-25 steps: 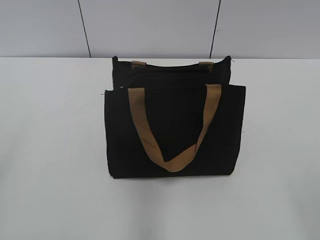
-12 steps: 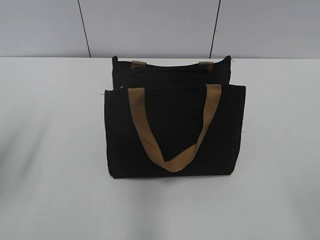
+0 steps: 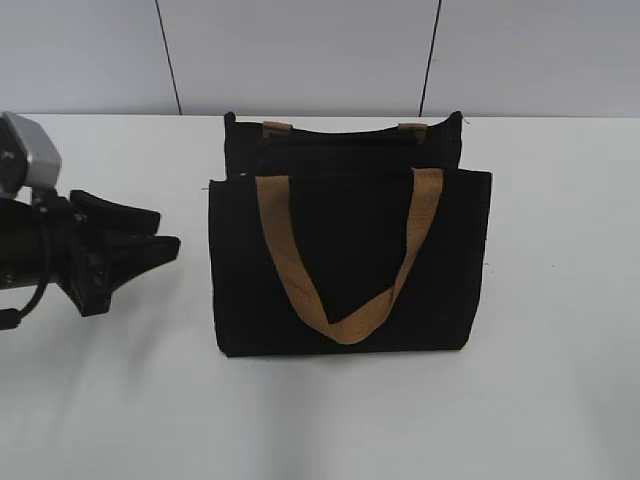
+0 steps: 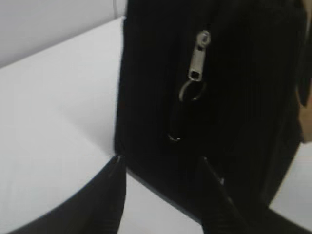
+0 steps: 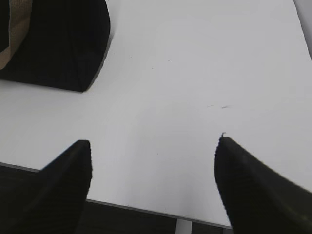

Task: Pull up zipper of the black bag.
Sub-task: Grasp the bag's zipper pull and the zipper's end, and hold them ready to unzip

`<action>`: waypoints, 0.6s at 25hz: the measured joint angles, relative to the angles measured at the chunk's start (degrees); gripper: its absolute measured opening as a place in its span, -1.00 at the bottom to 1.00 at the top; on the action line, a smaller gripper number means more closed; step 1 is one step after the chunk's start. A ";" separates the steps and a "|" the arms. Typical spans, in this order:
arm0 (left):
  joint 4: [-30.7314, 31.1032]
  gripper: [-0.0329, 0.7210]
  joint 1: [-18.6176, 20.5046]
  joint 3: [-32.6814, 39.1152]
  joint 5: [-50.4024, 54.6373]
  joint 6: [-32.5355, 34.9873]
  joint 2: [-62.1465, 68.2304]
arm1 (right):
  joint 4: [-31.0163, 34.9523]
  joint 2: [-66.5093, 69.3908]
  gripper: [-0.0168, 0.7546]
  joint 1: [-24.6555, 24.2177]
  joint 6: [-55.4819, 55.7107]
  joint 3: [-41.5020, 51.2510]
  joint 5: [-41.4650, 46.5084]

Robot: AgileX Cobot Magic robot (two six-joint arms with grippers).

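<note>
On the white bench [image 3: 560,300], the black bag [image 3: 350,260] is standing upright near the middle, one tan strap [image 3: 345,270] drooping down its front face. We are holding our left tool [image 3: 160,245] just off the bag's left end, fingers parted and touching nothing. From the left wrist, we are looking straight at that end panel, where the zipper [image 4: 199,61] is showing its small silver pull tab hanging downward with a ring beneath it. Our right tool [image 5: 153,146] is hovering over bare bench, its fingers spread wide, with a corner of the bag lying well apart at the upper left.
</note>
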 joint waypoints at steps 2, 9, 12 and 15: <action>4.17 0.01 -0.30 -2.80 -2.92 -1.00 5.32 | 0.00 0.00 0.59 0.00 0.00 0.00 0.00; 7.34 0.01 -2.88 -12.49 -9.50 -1.43 19.78 | 0.00 0.00 0.59 0.00 0.00 0.00 0.00; 6.18 0.00 -4.43 -15.43 -10.06 -1.43 22.95 | 0.00 0.00 0.59 0.00 0.00 0.00 0.00; 3.76 -0.06 -5.87 -17.84 -10.47 -1.43 24.96 | 0.00 0.00 0.59 0.00 0.00 0.00 0.00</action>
